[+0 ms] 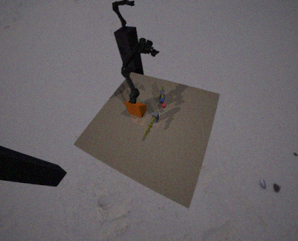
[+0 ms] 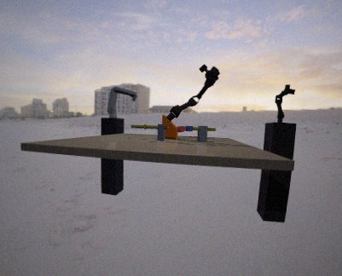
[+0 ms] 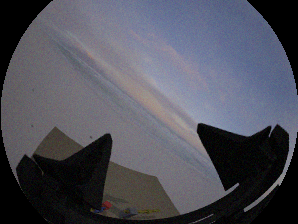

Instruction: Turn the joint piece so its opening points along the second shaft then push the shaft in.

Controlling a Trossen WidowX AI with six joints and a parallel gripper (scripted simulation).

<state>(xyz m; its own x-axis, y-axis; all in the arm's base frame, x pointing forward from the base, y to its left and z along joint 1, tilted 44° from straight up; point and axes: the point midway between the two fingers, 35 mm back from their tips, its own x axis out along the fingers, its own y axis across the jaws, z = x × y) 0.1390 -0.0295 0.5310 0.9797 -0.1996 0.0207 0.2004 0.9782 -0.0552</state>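
Tan square table top (image 2: 114, 146) on the pale ground (image 1: 248, 56). Two black pillars stand at its edges: one at the left rear (image 2: 112, 170) bearing a grey bent fixture (image 2: 116, 95), one at the right (image 2: 278, 170) bearing a small black jointed stand (image 2: 282, 100). Distant high-rise buildings (image 2: 123, 98) under a dusk sky (image 2: 157, 34). Long black slab (image 1: 21, 169) at the top view's left edge.

Outdoor test rig, not a lab or shop. Open pale sandy or snowy ground (image 2: 170, 238) runs to the horizon under a dusk sky (image 2: 170, 38) with pink-lit clouds. Distant high-rise buildings (image 2: 123, 99) sit on the skyline at left. A tan table top (image 2: 114, 146) stands on the open ground, flanked by black pedestals (image 2: 276, 170) carrying camera mounts. No walls, no ceiling.
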